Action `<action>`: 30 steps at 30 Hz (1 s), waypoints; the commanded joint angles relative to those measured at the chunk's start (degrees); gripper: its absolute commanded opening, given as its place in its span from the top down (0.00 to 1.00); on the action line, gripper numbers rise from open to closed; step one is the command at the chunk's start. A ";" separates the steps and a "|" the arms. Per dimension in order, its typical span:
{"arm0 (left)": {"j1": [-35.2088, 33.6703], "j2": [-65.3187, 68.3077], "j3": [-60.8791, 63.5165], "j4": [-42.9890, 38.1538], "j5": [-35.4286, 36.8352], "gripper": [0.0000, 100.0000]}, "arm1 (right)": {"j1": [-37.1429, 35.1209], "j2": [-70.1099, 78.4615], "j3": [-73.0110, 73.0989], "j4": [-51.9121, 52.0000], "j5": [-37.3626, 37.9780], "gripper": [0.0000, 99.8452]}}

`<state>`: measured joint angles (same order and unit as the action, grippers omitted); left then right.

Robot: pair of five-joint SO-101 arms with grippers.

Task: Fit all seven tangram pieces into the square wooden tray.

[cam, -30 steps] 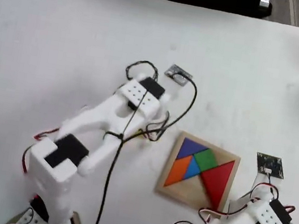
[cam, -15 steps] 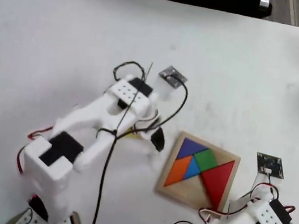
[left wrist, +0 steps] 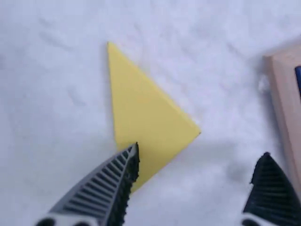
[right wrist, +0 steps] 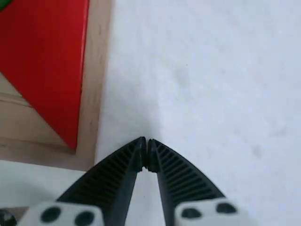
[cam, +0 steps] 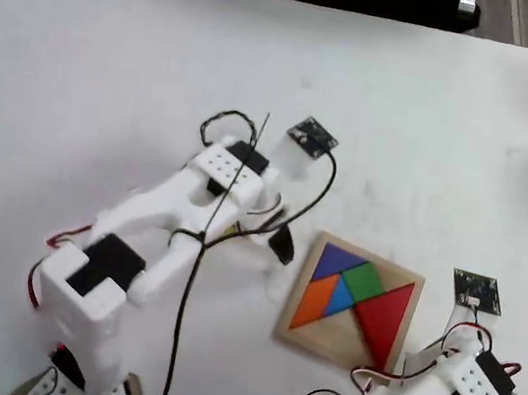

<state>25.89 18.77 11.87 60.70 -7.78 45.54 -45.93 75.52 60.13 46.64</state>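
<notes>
**Two tools, one square wooden tray (cam: 322,337) and six visible tangram pieces on a white table (cam: 116,51).**

Left wrist view: the left tool (left wrist: 200,159) stands wide apart and holds nothing. One yellow triangle (left wrist: 143,122) lies flat on the table, with one fingertip over its edge and the other finger off it. One rim of the tray lies just outside that second finger.
Right wrist view: the right tool (right wrist: 146,157) is pinched together on nothing, over the table. One red triangle (right wrist: 47,56) sits in the tray to the left of its tips.
High view: the tray lies between the two tools and holds five pieces: one purple piece (cam: 338,261), one green piece (cam: 363,281), one orange piece (cam: 315,302), one blue piece (cam: 340,298) and the red triangle.
</notes>
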 commanded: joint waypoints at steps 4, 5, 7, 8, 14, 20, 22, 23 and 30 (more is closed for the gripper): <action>-0.40 -5.58 -2.11 -0.18 -0.53 0.63 | -0.66 -1.27 -0.35 -0.84 0.88 0.98; -0.48 -5.41 -2.20 -0.26 -0.62 0.63 | -0.75 -1.27 -0.35 -0.84 0.88 0.98; -0.75 -5.05 -2.64 -0.62 -0.62 0.63 | -0.75 -1.27 -0.35 -0.84 0.88 0.98; -0.75 -4.88 -2.81 -0.79 -0.62 0.63 | -0.75 -1.27 -0.35 -0.84 0.88 0.98; -1.19 -1.45 -2.99 -3.16 -0.79 0.63 | -0.75 -1.27 -0.35 -0.84 0.88 0.98; -3.03 -0.92 -2.90 -4.66 -4.57 0.63 | -0.84 -1.27 -0.35 -0.84 0.88 0.98; -3.03 -0.84 -2.90 -4.66 -4.57 0.63 | -0.84 -1.27 -0.35 -0.84 0.88 0.98; -2.95 -0.66 -2.90 -4.66 -4.66 0.63 | -0.84 -1.27 -0.35 -0.84 0.88 0.98; -2.59 -0.31 -2.20 -5.01 -4.66 0.63 | -0.84 -1.27 -0.35 -0.84 0.88 0.98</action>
<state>23.69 18.68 11.78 56.66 -12.00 45.54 -45.93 75.52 60.13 46.64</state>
